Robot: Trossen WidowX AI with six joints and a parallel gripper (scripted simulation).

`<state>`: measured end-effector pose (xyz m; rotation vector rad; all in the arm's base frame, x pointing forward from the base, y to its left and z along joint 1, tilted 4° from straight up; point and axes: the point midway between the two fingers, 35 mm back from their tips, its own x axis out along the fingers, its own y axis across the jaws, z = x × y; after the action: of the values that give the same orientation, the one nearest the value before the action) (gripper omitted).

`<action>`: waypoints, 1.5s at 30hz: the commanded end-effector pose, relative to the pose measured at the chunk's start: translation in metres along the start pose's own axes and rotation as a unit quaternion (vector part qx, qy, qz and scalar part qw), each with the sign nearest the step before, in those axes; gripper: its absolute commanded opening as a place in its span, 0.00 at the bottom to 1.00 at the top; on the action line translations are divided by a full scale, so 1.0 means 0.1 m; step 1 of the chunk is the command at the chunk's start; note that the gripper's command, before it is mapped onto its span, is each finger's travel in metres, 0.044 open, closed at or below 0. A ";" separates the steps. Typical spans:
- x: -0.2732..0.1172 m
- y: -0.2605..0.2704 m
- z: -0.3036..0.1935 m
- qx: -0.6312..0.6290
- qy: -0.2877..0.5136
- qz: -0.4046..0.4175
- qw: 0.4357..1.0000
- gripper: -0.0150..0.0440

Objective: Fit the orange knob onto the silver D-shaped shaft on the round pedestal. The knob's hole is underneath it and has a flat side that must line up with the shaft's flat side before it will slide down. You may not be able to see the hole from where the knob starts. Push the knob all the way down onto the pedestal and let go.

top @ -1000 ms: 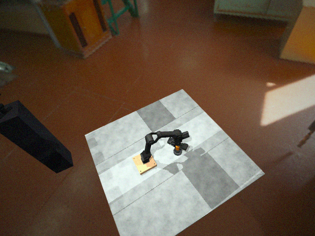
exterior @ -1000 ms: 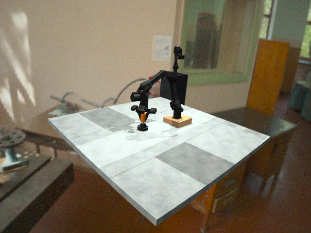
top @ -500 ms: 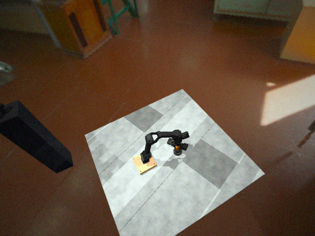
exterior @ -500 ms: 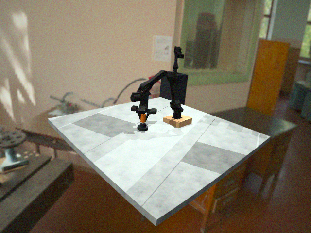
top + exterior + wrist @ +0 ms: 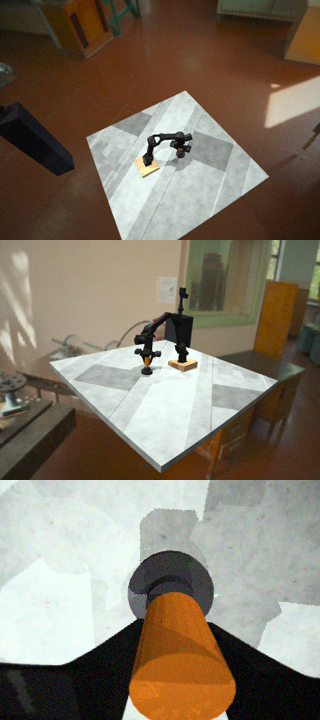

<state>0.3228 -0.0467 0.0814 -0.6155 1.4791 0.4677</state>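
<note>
The orange knob (image 5: 180, 150) (image 5: 147, 361) (image 5: 177, 640) is upright between the fingers of my gripper (image 5: 147, 362), which is shut on it. The dark round pedestal (image 5: 180, 155) (image 5: 146, 372) (image 5: 200, 582) stands on the table directly below the knob. In the exterior view no bit of the shaft (image 5: 147, 366) shows between the knob's lower end and the pedestal, but I cannot tell whether the knob is seated on it. The knob's underside, its hole and the shaft's flat side are hidden, so I cannot tell whether the flats line up.
The arm's light wooden base block (image 5: 146, 171) (image 5: 184, 366) stands beside the pedestal on the grey and white table top (image 5: 180, 201) (image 5: 165, 405). A tall dark box (image 5: 36, 142) (image 5: 188, 329) stands beyond the table's edge.
</note>
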 end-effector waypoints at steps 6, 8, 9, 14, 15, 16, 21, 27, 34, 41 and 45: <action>0.01 0.00 0.00 -0.090 -0.002 0.000 0.996 0.25; 0.02 0.00 0.00 -0.090 -0.002 0.000 0.996 0.25; 0.02 0.00 0.00 -0.090 -0.002 0.000 0.996 0.25; 0.03 0.00 0.00 -0.090 -0.002 0.000 0.996 0.25; 0.03 0.00 0.00 -0.090 -0.002 0.000 0.996 0.25; 0.04 0.00 0.00 -0.090 -0.002 0.000 0.996 0.25; 0.03 0.00 0.00 -0.090 -0.002 0.000 0.996 0.25; 0.02 0.00 0.01 -0.090 -0.002 0.000 0.996 0.25; -0.02 0.00 0.01 -0.102 -0.002 0.000 0.995 0.25; 0.01 -0.01 0.01 -0.193 -0.002 0.000 0.981 0.25; 0.02 0.00 0.00 -0.193 -0.001 0.000 0.981 0.25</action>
<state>0.3234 -0.0470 0.0809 -0.9065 1.4002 0.7491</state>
